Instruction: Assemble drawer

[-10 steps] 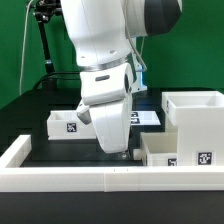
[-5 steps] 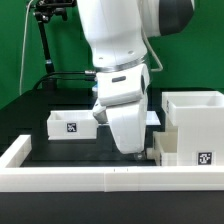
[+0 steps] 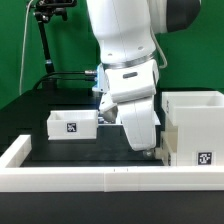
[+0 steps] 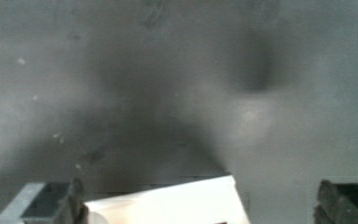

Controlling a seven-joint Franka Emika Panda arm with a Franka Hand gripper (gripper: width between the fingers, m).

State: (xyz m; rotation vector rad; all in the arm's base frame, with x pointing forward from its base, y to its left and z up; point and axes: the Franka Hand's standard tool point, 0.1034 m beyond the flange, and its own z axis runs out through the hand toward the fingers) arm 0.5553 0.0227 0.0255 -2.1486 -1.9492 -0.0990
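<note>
Well along, I reckon: gripper [image 3: 147, 148] spread wide, small white open-topped plastic tray [image 3: 72, 123] at centre left not yet inside the tall white boxy housing [image 3: 195, 115] at right.

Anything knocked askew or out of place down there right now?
Nothing plainly wrong. The tray and the housing stand upright, apart. The gripper hides the spot beside the housing; the wrist view shows only a white corner between its open fingers.

The housing [image 3: 195, 125] runs off the exterior view's right edge.
</note>
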